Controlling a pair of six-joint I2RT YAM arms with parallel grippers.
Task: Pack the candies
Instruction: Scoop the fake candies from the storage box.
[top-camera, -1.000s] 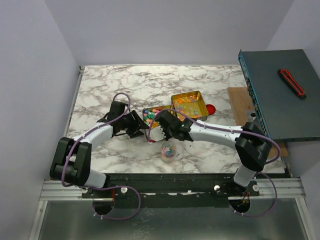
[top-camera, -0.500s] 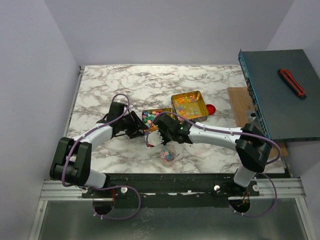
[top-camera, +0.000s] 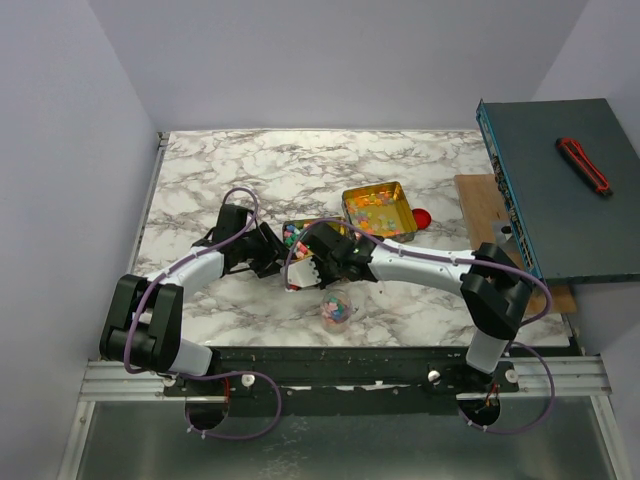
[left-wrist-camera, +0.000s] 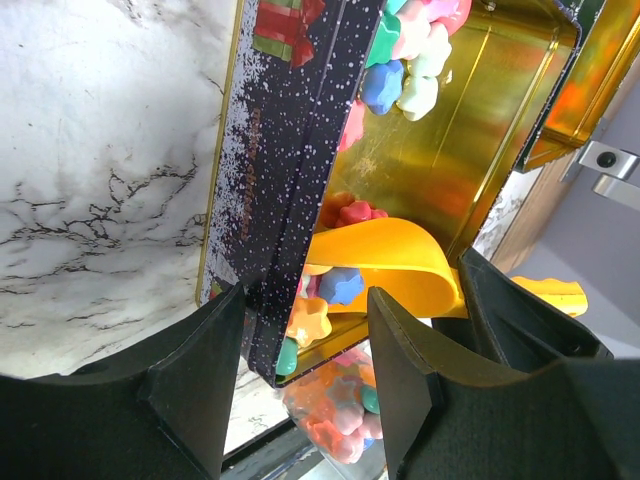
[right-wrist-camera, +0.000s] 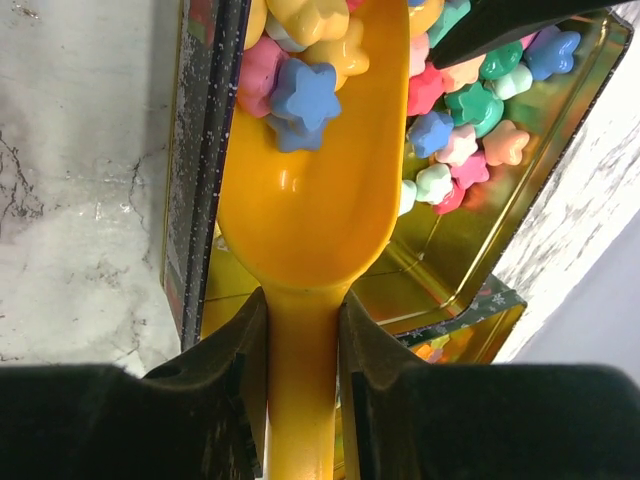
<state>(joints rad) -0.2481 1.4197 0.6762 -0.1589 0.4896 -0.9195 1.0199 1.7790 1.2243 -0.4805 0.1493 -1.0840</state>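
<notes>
Marble tabletop (top-camera: 200, 180) lay beneath as my left claw (left-wrist-camera: 300, 340) stood half open around the tin (left-wrist-camera: 290, 150) wall and my right claw (right-wrist-camera: 300, 345), clamped on the scoop (right-wrist-camera: 310, 200), held candies (right-wrist-camera: 300, 95) just ahead, mid-scoop; next, I judged, came a level carry to the jar (top-camera: 336, 308) near it.

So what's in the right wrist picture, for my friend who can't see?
The right end effector grips a yellow-orange scoop holding star-shaped candies, blue, pink and yellow. It reaches into a gold tin of more candies on a marble table.
</notes>
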